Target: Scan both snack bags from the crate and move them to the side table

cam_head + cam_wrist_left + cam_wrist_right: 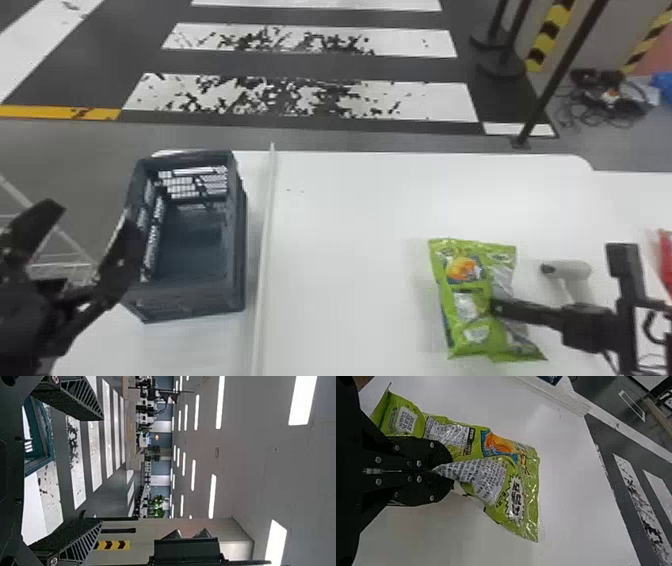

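Note:
Over the white table at the right, my right gripper (495,306) is shut on the green snack bag (467,292). In the right wrist view the gripper (449,471) pinches a fold at the middle of the green bag (522,490). A grey-white scanner (567,270) lies just right of the bag. The dark crate (190,250) stands at the left with nothing seen inside. My left gripper (95,225) is open at the crate's left side; in the left wrist view the fingers of this gripper (99,471) are wide apart with nothing between them.
A raised white strip (265,250) runs along the table (350,200) between crate and bag. Part of a red object (666,255) shows at the right edge. Black posts and cables stand on the floor beyond.

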`<move>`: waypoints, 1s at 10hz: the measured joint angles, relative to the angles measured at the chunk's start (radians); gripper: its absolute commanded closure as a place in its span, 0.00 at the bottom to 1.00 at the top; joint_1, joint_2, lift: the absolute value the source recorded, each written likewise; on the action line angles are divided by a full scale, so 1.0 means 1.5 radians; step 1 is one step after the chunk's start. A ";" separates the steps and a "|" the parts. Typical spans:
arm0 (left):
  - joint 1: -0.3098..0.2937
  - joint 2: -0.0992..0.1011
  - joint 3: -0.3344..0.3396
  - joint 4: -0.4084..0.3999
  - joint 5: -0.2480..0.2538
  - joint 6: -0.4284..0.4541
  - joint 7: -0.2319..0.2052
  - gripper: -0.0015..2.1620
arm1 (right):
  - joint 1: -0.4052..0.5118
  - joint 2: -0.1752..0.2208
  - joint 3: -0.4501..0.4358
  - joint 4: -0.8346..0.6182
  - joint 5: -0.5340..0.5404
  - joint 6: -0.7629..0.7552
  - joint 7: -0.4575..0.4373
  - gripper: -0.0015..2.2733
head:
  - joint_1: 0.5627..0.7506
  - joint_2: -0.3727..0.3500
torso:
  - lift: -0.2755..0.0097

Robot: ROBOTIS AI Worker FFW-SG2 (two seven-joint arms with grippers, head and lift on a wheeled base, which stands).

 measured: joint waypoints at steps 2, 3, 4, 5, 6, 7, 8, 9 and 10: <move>0.002 0.000 -0.001 -0.001 0.000 -0.001 0.000 0.03 | 0.020 0.005 -0.052 -0.075 -0.049 0.037 -0.009 0.99 | 0.70 0.54 | 0.86; 0.003 0.000 -0.001 -0.002 0.000 -0.001 0.000 0.03 | 0.020 0.007 -0.091 -0.086 -0.078 0.035 -0.029 0.99 | 0.70 0.52 | 0.86; 0.003 0.000 -0.001 -0.001 -0.001 -0.001 0.000 0.03 | 0.014 0.008 -0.125 -0.088 -0.100 0.021 -0.063 0.99 | 0.70 0.45 | 0.86; 0.004 0.000 -0.002 0.003 -0.001 -0.001 0.000 0.03 | -0.002 0.009 -0.161 -0.070 -0.124 -0.006 -0.120 0.99 | 0.70 0.37 | 0.86; 0.003 0.000 -0.003 0.006 -0.003 -0.001 0.000 0.03 | -0.026 0.010 -0.193 -0.031 -0.146 -0.030 -0.159 0.99 | 0.70 0.29 | 0.86; 0.003 0.000 -0.006 0.010 -0.008 0.000 0.000 0.03 | -0.052 0.010 -0.227 0.017 -0.168 -0.052 -0.196 0.99 | 0.70 0.25 | 0.86; 0.001 0.000 -0.009 0.014 -0.013 0.001 0.000 0.03 | -0.072 0.010 -0.254 0.060 -0.182 -0.084 -0.233 0.99 | 0.70 0.16 | 0.86; -0.001 0.000 -0.012 0.016 -0.014 0.003 0.000 0.03 | -0.085 0.009 -0.271 0.097 -0.190 -0.123 -0.266 0.99 | 0.70 0.09 | 0.86; -0.002 0.000 -0.012 0.016 -0.014 0.006 0.000 0.03 | -0.090 0.007 -0.278 0.124 -0.195 -0.164 -0.300 0.99 | 0.70 0.06 | 0.86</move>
